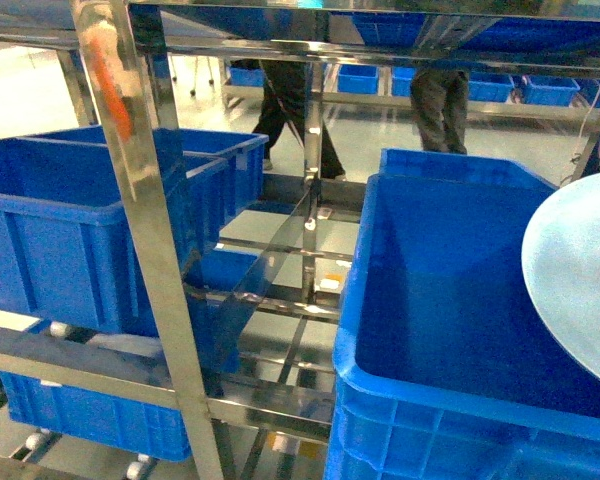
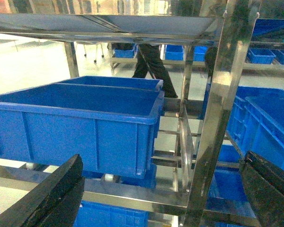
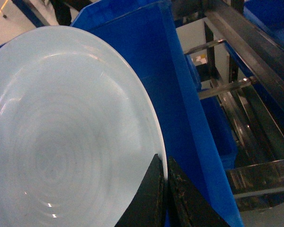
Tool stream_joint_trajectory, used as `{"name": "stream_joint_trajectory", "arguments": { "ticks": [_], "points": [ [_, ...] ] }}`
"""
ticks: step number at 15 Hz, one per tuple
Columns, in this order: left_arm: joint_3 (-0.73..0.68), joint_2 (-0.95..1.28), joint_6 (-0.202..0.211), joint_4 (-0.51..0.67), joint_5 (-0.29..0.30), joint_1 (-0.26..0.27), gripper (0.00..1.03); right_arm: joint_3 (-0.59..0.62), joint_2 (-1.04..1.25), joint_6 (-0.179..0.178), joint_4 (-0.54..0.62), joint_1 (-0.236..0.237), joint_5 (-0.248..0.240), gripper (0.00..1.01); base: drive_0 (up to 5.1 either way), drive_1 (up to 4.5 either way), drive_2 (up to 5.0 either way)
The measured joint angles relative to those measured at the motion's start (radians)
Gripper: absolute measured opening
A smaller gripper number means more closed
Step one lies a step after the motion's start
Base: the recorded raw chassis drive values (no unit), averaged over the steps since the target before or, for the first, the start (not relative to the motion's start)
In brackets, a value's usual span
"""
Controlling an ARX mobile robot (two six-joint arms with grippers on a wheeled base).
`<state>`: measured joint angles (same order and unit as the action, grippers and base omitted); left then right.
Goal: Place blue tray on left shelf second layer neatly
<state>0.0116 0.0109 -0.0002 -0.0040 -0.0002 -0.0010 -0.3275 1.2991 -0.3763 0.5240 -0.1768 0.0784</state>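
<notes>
Warehouse racking fills my forward view: stainless-steel shelving on a pale, glossy floor, with blue crates on most tiers and people standing in the aisle behind.

Nearest, on my right, the blue tray (image 3: 61,127) is held up off any surface, tilted, over the large blue crate (image 1: 450,300) on the right-hand rack. The right gripper (image 3: 164,189) has its jaws pinched together on the tray's raised rim, one finger on each face. In the head view the tray (image 1: 580,280) shows only as a pale disc at the right edge.

Handling judgement: thin smooth plastic, so light and fairly stiff but slippery. A rim pinch at one point gives little resistance to twisting, so I expect it could pivot or slide in the jaws if swung fast. The rim is the sensible place to hold it.

The left gripper (image 2: 161,198) carries nothing; its jaws stand wide apart, facing the left rack.

Further out, the left shelf second layer (image 1: 100,365) shows steel rails with small white rollers, and two blue crates (image 1: 70,230) occupy most of it. Bare rail shows between those crates and the central upright (image 1: 145,250). The tray is well apart from that tier, so placement is not yet done.
</notes>
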Motion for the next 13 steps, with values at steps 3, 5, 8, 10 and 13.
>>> {"name": "stream_joint_trajectory", "arguments": {
  "ticks": [3, 5, 8, 10, 13],
  "points": [
    [0.0, 0.0, 0.0, 0.0, 0.0, 0.0, 0.98, -0.014, 0.05, -0.011, 0.042, 0.014, -0.029, 0.02, -4.5, 3.32, -3.8],
    [0.0, 0.0, 0.0, 0.0, 0.0, 0.0, 0.98, -0.06, 0.13, -0.038, 0.081, 0.044, -0.077, 0.02, -4.5, 3.32, -3.8],
    [0.0, 0.0, 0.0, 0.0, 0.0, 0.0, 0.98, -0.106, 0.203, -0.043, 0.109, 0.128, -0.096, 0.19, -4.5, 3.32, -3.8],
    [0.0, 0.0, 0.0, 0.0, 0.0, 0.0, 0.98, 0.175, -0.494, 0.066, -0.426, -0.075, 0.17, 0.83, -4.5, 3.32, -3.8],
    [0.0, 0.0, 0.0, 0.0, 0.0, 0.0, 0.98, 0.137, -1.019, 0.248, -0.871, -0.171, 0.256, 0.98, -4.5, 3.32, -3.8]
  ]
}}
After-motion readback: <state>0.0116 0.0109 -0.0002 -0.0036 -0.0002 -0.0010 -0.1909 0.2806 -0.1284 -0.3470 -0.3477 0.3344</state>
